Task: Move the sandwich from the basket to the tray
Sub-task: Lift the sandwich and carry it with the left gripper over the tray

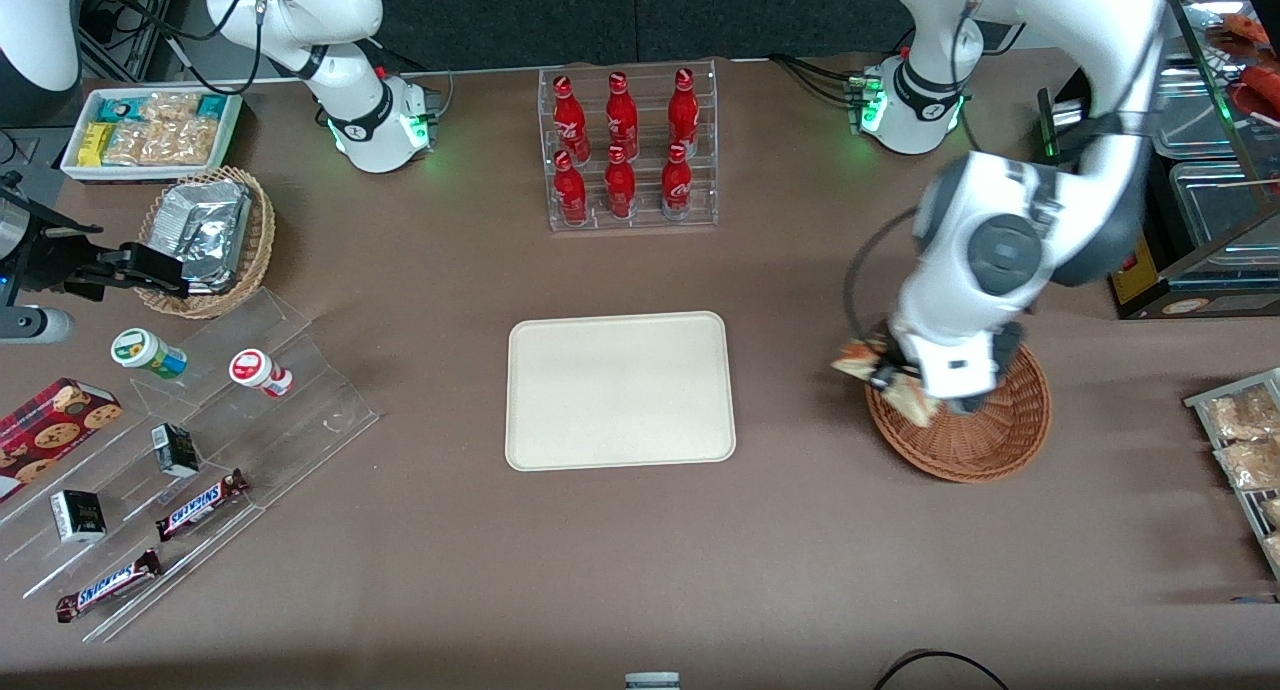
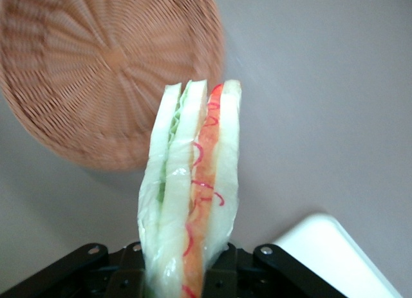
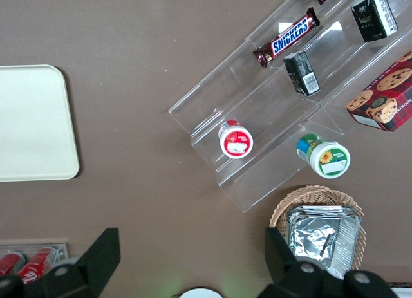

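Observation:
The sandwich, a wrapped wedge of white bread with orange and pale green layers, hangs in the air over the rim of the reddish-brown wicker basket, on the side facing the tray. My left gripper is shut on it. In the left wrist view the sandwich stands between the black fingers of the gripper. Below it are the basket, which looks empty, and one corner of the tray. The cream tray lies bare at the table's middle and also shows in the right wrist view.
A clear rack of red bottles stands farther from the front camera than the tray. Toward the parked arm's end are an acrylic stand with snacks, a tan basket of foil packets and a white snack tray. A glass case and packets line the working arm's end.

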